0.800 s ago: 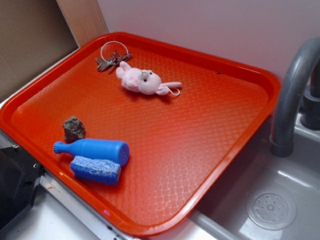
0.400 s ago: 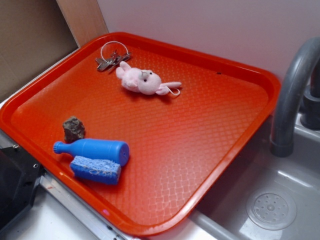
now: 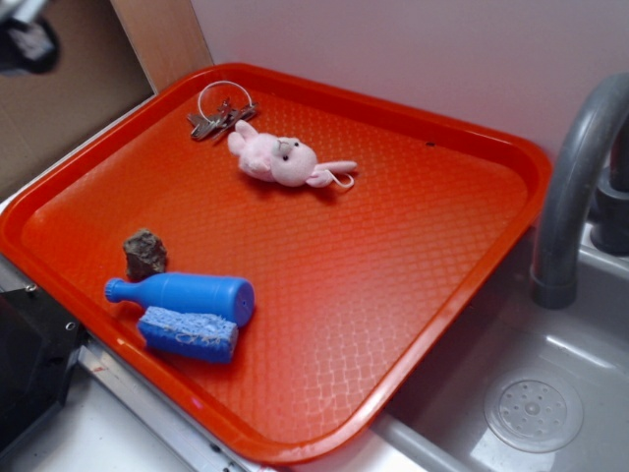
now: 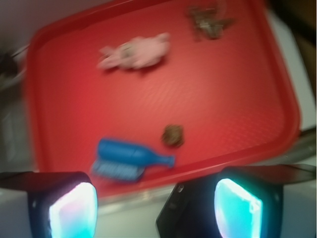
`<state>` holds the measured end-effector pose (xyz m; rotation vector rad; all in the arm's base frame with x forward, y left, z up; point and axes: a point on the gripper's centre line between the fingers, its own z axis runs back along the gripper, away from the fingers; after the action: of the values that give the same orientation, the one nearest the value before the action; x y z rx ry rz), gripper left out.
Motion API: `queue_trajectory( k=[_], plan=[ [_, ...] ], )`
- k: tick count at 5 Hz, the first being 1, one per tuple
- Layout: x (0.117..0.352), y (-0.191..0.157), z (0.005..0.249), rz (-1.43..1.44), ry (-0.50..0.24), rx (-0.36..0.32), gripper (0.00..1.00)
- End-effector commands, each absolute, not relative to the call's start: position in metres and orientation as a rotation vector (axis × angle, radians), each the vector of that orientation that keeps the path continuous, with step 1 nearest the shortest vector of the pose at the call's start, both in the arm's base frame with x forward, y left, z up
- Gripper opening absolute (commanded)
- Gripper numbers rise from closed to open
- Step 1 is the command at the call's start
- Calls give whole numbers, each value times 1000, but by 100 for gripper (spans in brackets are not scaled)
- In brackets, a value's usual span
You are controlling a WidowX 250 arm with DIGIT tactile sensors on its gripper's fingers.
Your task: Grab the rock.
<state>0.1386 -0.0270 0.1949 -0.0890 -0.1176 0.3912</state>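
The rock [image 3: 144, 253], a small jagged grey-brown lump, lies on the orange tray [image 3: 393, 295] near its left edge, just behind the blue bottle [image 3: 185, 294]. In the blurred wrist view the rock [image 4: 173, 135] sits just above the bottle's neck [image 4: 131, 153]. My gripper [image 4: 155, 210] is open and empty, high above the tray's left side, well away from the rock. In the exterior view only a blurred dark part of the gripper [image 3: 25, 39] shows at the top left corner.
A blue sponge block [image 3: 188, 333] lies against the bottle. A pink plush toy [image 3: 279, 159] and a key ring [image 3: 221, 110] lie at the tray's far side. A grey faucet [image 3: 575, 187] and sink [image 3: 536, 408] are at the right. A black box [image 3: 29, 364] sits at the left front.
The gripper has come into the exterior view at the top left corner. Nothing on the tray has moved.
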Motion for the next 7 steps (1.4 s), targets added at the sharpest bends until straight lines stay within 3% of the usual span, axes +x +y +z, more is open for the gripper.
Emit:
queue_trajectory(
  k=[1,4,7],
  plan=[
    [141,-27,147,528,-186,-33,100],
    [156,-7,104,536,-247,89,100],
    [175,8,59,473,-192,141,100]
  ],
)
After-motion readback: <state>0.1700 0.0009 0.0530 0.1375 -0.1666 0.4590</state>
